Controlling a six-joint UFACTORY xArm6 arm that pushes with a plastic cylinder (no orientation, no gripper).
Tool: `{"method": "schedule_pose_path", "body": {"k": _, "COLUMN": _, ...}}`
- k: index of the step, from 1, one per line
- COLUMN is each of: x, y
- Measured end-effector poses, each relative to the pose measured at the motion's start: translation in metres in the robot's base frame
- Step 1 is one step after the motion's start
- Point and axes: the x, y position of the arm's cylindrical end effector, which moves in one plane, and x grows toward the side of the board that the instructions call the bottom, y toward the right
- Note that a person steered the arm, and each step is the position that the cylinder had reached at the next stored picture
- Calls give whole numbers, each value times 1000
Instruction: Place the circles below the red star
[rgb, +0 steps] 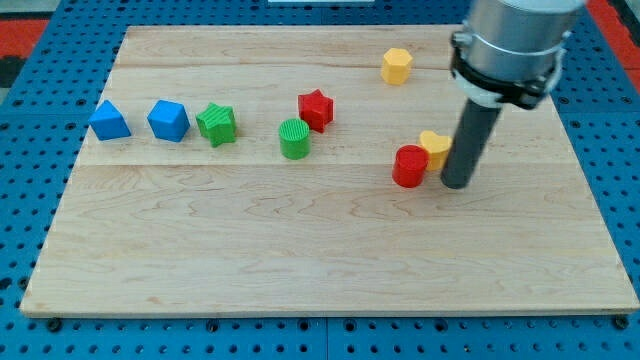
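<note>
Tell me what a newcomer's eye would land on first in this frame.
The dark rod at the view's right, my tip just right of the red circle and a yellow block. Next, the row at left: two blue blocks, green star, green circle, red star.

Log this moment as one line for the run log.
tip right of red circle, by yellow block | green circle touching red star lower-left | circles not yet below star

The red circle (409, 166) stands upright just to the view's left of the tool's tip (456, 185), close but apart. The green circle (295, 139) lies further left, touching the red star (316, 109), which sits at its upper right.
</note>
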Motion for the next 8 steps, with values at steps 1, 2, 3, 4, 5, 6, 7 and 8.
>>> {"method": "schedule_pose_path", "body": {"k": 1, "x": -14, "y": -46}}
{"method": "schedule_pose_path", "body": {"k": 2, "x": -16, "y": -76}}
{"method": "schedule_pose_path", "body": {"k": 3, "x": -27, "y": -85}}
{"method": "schedule_pose_path", "body": {"k": 4, "x": -53, "y": -100}}
{"method": "schedule_pose_path", "body": {"k": 5, "x": -63, "y": -84}}
{"method": "schedule_pose_path", "body": {"k": 6, "x": -76, "y": -99}}
{"method": "schedule_pose_path", "body": {"k": 7, "x": -76, "y": -121}}
{"method": "schedule_pose_path", "body": {"k": 8, "x": -47, "y": -142}}
